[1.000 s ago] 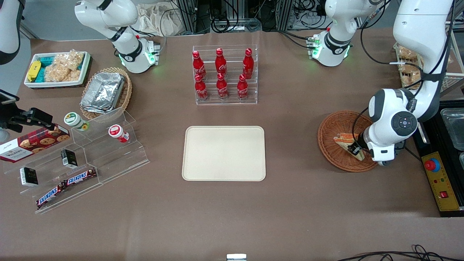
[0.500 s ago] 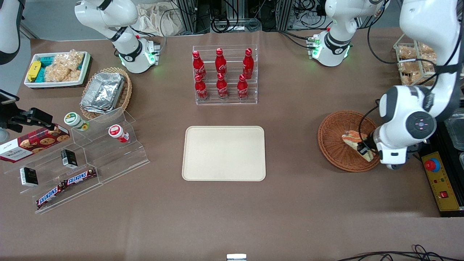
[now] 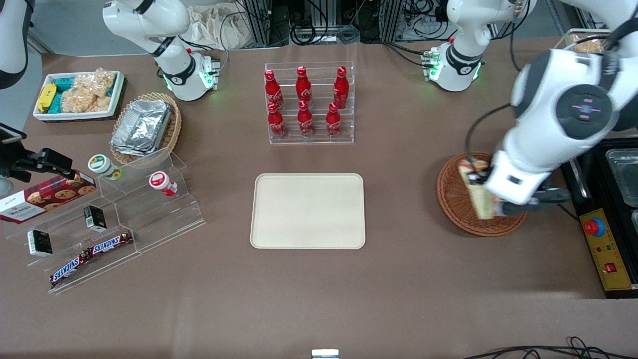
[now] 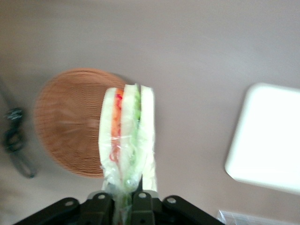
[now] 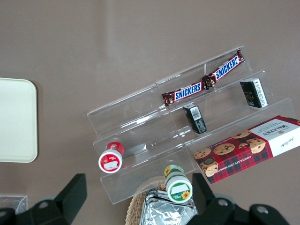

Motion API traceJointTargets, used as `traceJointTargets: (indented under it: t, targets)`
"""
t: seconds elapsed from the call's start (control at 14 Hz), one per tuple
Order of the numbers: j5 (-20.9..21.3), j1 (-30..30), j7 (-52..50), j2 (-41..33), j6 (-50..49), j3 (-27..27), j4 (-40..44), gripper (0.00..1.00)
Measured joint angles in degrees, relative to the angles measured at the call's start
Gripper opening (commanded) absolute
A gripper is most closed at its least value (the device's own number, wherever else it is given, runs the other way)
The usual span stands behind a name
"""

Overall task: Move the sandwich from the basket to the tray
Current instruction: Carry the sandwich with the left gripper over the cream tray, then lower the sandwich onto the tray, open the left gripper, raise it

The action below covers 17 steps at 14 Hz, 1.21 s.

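Tool point(image 3: 486, 192) pinches the sandwich point(image 3: 474, 192) by one end, its fingers point(image 4: 139, 206) pressed onto the wrap; the wedge hangs lifted above the basket point(image 3: 456, 199), clear of the weave, layers on edge. Tray point(image 3: 308, 210) lies on the bench point(image 3: 398, 279), well apart from the tool, toward the parked arm's end.

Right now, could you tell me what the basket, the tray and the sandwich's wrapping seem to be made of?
Basket: woven wicker, reddish-brown, with visible weave rings.
Tray: probably matte cream plastic, smooth and seamless.
Sandwich, held in the hand above the basket: clear glossy film, crinkled with highlights.
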Motion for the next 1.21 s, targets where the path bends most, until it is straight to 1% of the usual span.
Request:
traceJointTargets:
  t: [0.07, 0.14, 0.21, 0.29, 0.36, 0.43, 0.5, 0.57, 0.64, 0.71, 0.79, 0.86, 1.07, 1.21]
  targets:
    - [-0.07, -0.72, -0.36, 2.89, 2.66, -3.65, 0.49, 0.00]
    - [-0.08, -2.34, -1.32, 6.38, 7.12, -5.72, 0.61, 0.00]
    - [-0.05, -4.75, -2.65, 10.33, 12.51, -6.41, 0.71, 0.00]
    - [0.35, -7.80, -4.62, 14.53, 17.80, -6.21, 1.05, 0.00]
    - [2.05, -11.37, -7.21, 19.03, 22.18, -5.27, 1.84, 0.00]
    - [4.86, -15.24, -9.90, 23.51, 25.40, -3.51, 3.04, 0.00]
    - [7.29, -18.78, -12.40, 27.71, 27.65, -1.49, 4.61, 0.00]
    - [8.71, -21.55, -14.33, 31.29, 28.89, 0.26, 6.36, 0.00]
    - [9.28, -23.28, -15.28, 33.95, 29.31, 1.47, 7.98, 0.00]
    - [9.29, -23.80, -15.48, 35.07, 29.12, 1.53, 9.51, 0.48]
    - [9.70, -23.84, -15.47, 34.99, 28.34, 1.59, 10.42, 0.98]
    - [10.26, -23.71, -15.47, 34.91, 28.12, 1.84, 10.97, 1.00]
    - [10.60, -23.07, -15.46, 34.00, 27.83, 2.19, 12.15, 1.00]
    - [10.60, -23.09, -15.46, 30.75, 23.85, 2.10, 12.91, 1.00]
